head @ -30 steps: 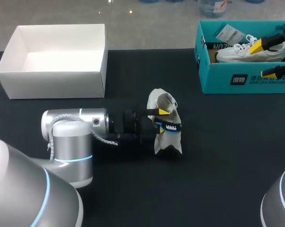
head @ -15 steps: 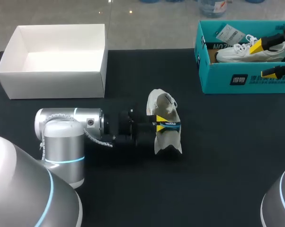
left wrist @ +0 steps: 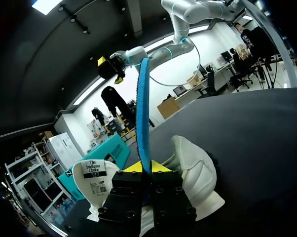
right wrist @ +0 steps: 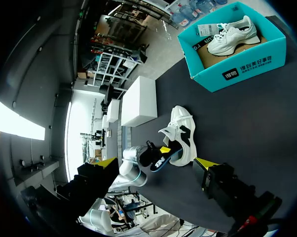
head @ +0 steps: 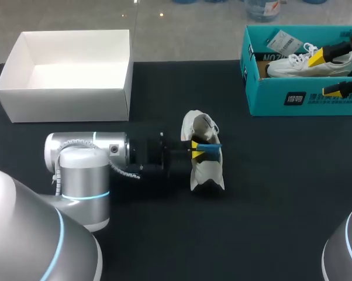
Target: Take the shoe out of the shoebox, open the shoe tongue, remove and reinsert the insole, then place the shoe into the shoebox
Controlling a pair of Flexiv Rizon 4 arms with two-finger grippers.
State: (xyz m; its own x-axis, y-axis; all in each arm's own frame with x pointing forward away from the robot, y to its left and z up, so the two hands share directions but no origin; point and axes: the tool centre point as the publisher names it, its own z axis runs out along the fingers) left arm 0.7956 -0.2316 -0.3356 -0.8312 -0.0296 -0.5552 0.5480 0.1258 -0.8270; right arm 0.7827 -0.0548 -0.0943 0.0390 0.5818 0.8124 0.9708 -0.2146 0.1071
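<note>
Blue insole [left wrist: 143,113] clamped in L tool [left wrist: 147,168] at mouth of shoe [head: 204,174]; R tool [head: 325,74] apart, 1 o'clock. Next prob.: reinsert toe-first.

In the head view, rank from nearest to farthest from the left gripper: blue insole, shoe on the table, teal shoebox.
1. blue insole, held in the left gripper.
2. white shoe, beside it, mid-table.
3. teal shoebox, far right corner.
</note>
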